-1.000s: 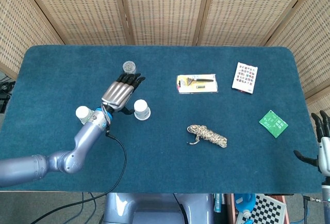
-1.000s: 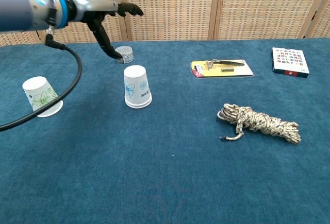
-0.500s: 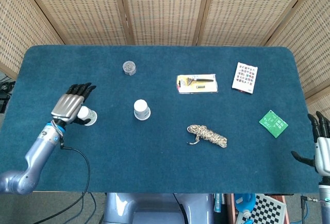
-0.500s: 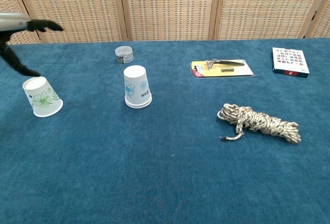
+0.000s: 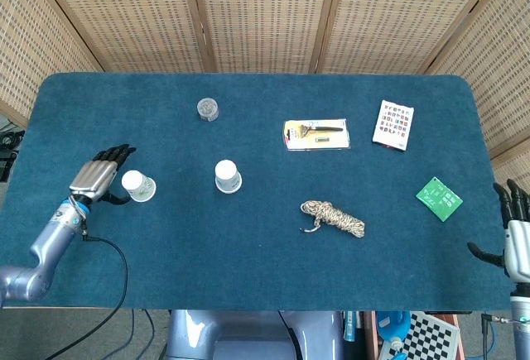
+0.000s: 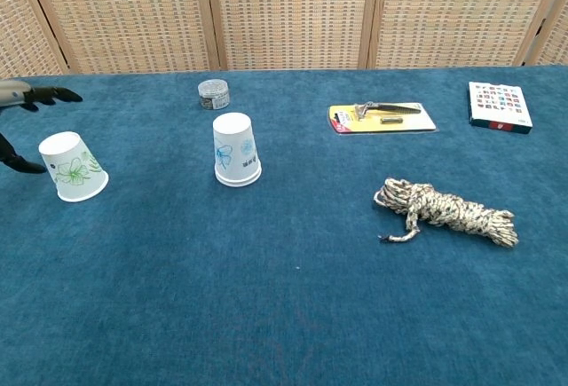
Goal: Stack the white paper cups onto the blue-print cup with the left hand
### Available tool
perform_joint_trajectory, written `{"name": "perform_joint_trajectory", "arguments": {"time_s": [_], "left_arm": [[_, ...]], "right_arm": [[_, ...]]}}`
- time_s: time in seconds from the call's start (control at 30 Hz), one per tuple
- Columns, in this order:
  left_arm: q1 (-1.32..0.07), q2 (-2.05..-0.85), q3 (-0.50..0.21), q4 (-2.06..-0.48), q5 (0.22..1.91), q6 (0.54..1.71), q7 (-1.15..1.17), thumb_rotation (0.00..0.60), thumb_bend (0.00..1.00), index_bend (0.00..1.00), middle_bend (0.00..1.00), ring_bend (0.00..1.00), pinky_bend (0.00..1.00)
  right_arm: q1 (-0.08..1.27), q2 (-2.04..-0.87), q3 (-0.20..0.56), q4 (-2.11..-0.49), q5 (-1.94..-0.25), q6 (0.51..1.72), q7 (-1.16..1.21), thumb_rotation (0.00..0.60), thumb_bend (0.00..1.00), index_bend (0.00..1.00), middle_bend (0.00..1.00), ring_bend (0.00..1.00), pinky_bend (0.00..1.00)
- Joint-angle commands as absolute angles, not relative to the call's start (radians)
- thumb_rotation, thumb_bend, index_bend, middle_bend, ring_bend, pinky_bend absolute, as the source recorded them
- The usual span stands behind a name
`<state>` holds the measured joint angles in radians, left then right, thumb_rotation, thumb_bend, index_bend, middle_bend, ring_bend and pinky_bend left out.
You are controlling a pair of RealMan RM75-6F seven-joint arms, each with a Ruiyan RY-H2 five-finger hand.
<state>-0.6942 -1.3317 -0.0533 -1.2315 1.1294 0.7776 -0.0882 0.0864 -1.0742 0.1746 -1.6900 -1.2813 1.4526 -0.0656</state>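
Two paper cups stand upside down on your table: the blue-print cup (image 5: 227, 175) near the middle-left, and a green-print cup (image 5: 137, 185) well to its left, tilted in the chest view. Your left hand (image 5: 94, 178) sits just beside that green-print cup, on its outer side, fingers spread and holding nothing; the thumb reaches toward the cup, but you cannot tell from either view whether it touches. Your right hand (image 5: 517, 240) shows at the far right edge of the head view, off the table's corner, fingers apart and empty.

One of each for the rest: a small round tin (image 5: 208, 109) behind the blue-print cup, a yellow blister pack with a tool (image 5: 315, 135) right of centre, a white card box with coloured squares (image 5: 392, 124) further right, a green card (image 5: 439, 198) near the right edge, and a coiled bundle of rope (image 5: 333, 218) in front of the blister pack, well apart from both cups.

Everything rests on a table covered in dark blue cloth (image 5: 273, 269). Behind it stand woven rattan screens (image 5: 265, 12) in wooden frames, closing off the back and both sides.
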Motion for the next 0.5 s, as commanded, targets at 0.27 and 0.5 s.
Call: {"name": "perform_joint_trajectory", "arguments": {"time_s": [0.27, 0.5], "left_arm": [[-0.705, -1.432, -0.083, -1.099, 1.143, 0.742, -0.103, 0.600, 0.22, 0.28, 0.34, 0.27, 0.30], [-0.700, -1.448, -0.094, -1.081, 1.151, 0.754, -0.092, 0.600, 0.22, 0.44, 0.45, 0.36, 0.34]], "right_arm": [[0.087, -1.073, 0.177, -1.685, -1.274, 1.450, -0.061, 0.600, 0.00, 0.00, 0.00, 0.00, 0.00], [0.088, -1.074, 0.176, -1.685, -1.273, 1.447, -0.064, 0.600, 0.00, 0.00, 0.00, 0.00, 0.00]]}}
